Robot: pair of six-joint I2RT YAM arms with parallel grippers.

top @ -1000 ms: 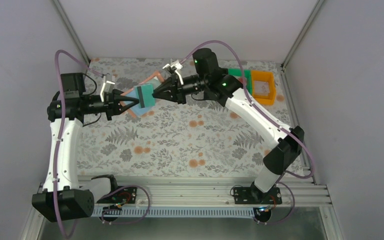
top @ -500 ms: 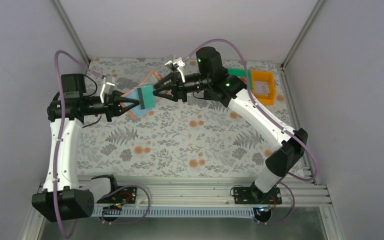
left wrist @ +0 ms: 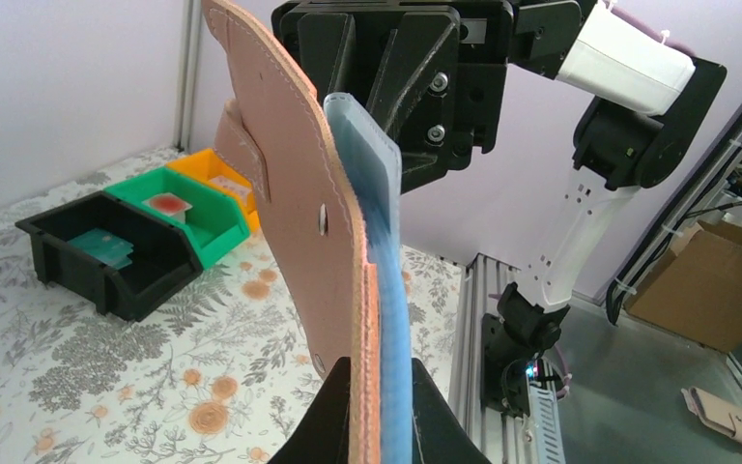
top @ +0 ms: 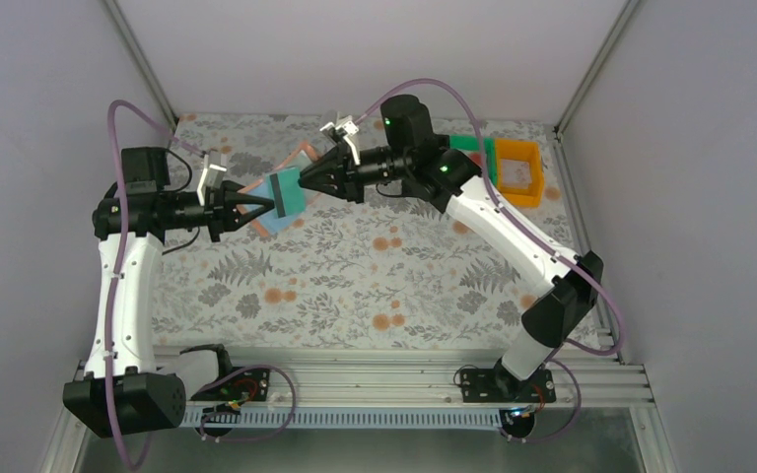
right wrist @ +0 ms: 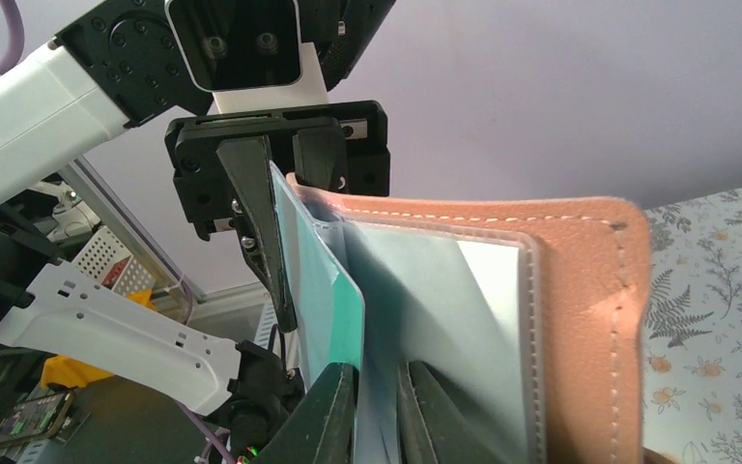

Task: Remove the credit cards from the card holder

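At the middle rear of the table (top: 355, 286), the left hand (top: 259, 205) is clenched on the lower edge of the card holder (left wrist: 285, 184), keeping it lifted off the surface and standing on edge. From the left wrist view, the salmon-tan outside faces left and the light blue lining faces right. The right hand (right wrist: 375, 418) meets it from the opposite side, its fingers (right wrist: 333, 411) slightly open around the edge of a teal card (right wrist: 324, 290). That card stands partly out of the blue pockets. In the overhead view it juts from the holder toward the right hand, between the two hands. The two arms reach in from either side, so the hands point at each other across the holder. Farther off, at the table's far right corner, three bins sit side by side. The black bin (left wrist: 106, 271) holds another teal card (left wrist: 101, 244), the green bin (left wrist: 208, 227) a white card with a red mark (left wrist: 166, 204), and the orange bin (top: 517, 158) is beyond them.
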